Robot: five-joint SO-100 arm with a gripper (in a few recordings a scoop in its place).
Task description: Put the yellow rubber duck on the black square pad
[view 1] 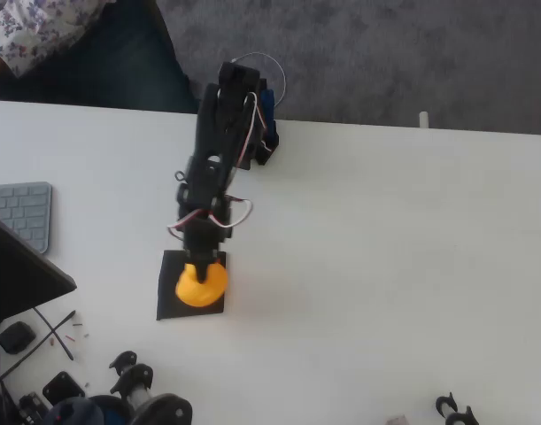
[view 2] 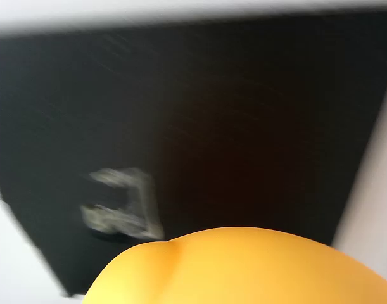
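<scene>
Black plastic, the gripper (view 1: 202, 262) sits over the yellow rubber duck (view 1: 202, 284), its jaws hidden, so grip or release cannot be told. The duck lies over the black square pad's (view 1: 171, 301) right side; whether it rests there is unclear. Wrist view blurred.

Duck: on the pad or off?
On or just above: the duck overlaps the pad in the overhead view; contact unclear.
</scene>
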